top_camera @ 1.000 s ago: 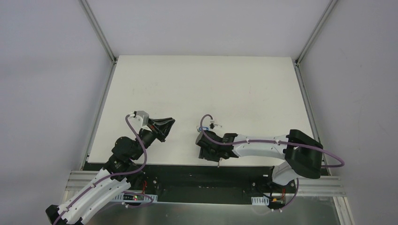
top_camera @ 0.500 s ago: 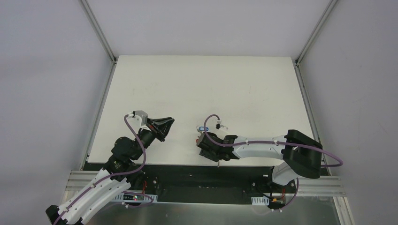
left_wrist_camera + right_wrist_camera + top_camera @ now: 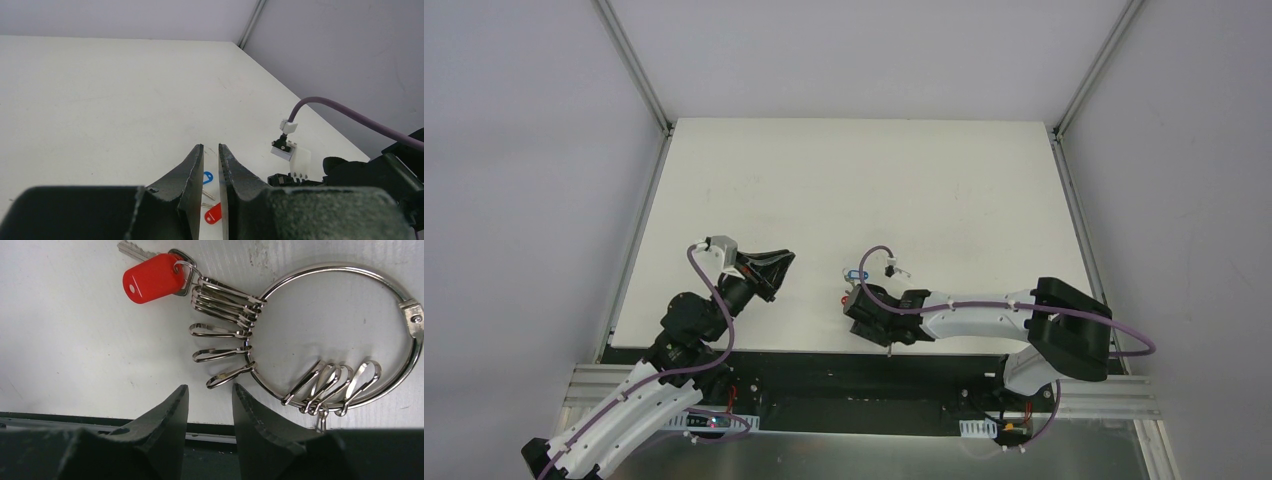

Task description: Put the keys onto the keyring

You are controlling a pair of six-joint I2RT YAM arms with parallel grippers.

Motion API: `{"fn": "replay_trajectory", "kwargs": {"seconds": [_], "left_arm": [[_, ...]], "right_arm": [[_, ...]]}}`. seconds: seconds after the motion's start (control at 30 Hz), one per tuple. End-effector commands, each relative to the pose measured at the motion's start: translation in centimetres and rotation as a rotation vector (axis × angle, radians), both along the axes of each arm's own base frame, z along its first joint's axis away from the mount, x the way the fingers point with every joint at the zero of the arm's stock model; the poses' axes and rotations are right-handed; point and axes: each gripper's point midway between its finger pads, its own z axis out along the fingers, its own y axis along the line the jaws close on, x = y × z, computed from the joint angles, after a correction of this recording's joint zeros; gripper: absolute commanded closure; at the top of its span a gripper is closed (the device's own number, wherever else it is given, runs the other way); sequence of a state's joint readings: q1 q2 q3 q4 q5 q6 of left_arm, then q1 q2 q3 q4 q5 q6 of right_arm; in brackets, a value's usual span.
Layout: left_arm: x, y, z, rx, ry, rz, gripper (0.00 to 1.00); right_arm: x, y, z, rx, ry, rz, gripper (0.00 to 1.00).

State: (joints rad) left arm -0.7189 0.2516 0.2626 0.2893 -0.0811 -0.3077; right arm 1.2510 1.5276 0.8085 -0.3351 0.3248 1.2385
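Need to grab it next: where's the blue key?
Top view: the blue key lies on the table centre-near, just beyond the right tool, above the red key.

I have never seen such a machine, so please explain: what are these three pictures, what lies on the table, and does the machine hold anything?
Two robot arms are bolted at the near edge of a white table. One picture looks down from above; the other two come from a camera on each wrist. The left hand is nearly shut on nothing. The right hand hovers, partly open, over the keyring, a big silver ring carrying small clips; the red key hangs on one clip. The blue key lies apart. Nothing is held.
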Motion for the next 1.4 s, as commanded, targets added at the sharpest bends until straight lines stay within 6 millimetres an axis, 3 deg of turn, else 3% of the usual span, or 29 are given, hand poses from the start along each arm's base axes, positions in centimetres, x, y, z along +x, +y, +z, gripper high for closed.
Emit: {"fn": "replay_trajectory", "kwargs": {"seconds": [0.0, 0.43, 0.67, 0.8, 1.2, 1.37], "left_arm": [[-0.2, 0.3, 1.1, -0.039, -0.012, 0.006, 0.84], [-0.2, 0.4, 1.2, -0.045, -0.015, 0.01, 0.84], [-0.2, 0.3, 1.1, -0.044, -0.009, 0.006, 0.84], [-0.2, 0.3, 1.1, -0.045, -0.009, 0.005, 0.84], [-0.1, 0.2, 1.0, -0.044, -0.004, 0.005, 0.84], [-0.2, 0.2, 1.1, -0.047, -0.004, 0.003, 0.84]], "right_arm": [[-1.4, -2.6, -1.3, -0.105, 0.048, 0.001, 0.59], [-1.5, -6.4, -1.5, -0.183, 0.029, -0.051, 0.56], [0.2, -10.1, -1.8, -0.211, 0.013, -0.106, 0.53], [2.2, -11.4, -1.4, -0.234, -0.021, -0.118, 0.52], [8.7, -12.1, -1.7, -0.219, -0.004, -0.099, 0.5], [8.7, -11.1, 0.4, -0.194, -0.051, -0.045, 0.5]]}}
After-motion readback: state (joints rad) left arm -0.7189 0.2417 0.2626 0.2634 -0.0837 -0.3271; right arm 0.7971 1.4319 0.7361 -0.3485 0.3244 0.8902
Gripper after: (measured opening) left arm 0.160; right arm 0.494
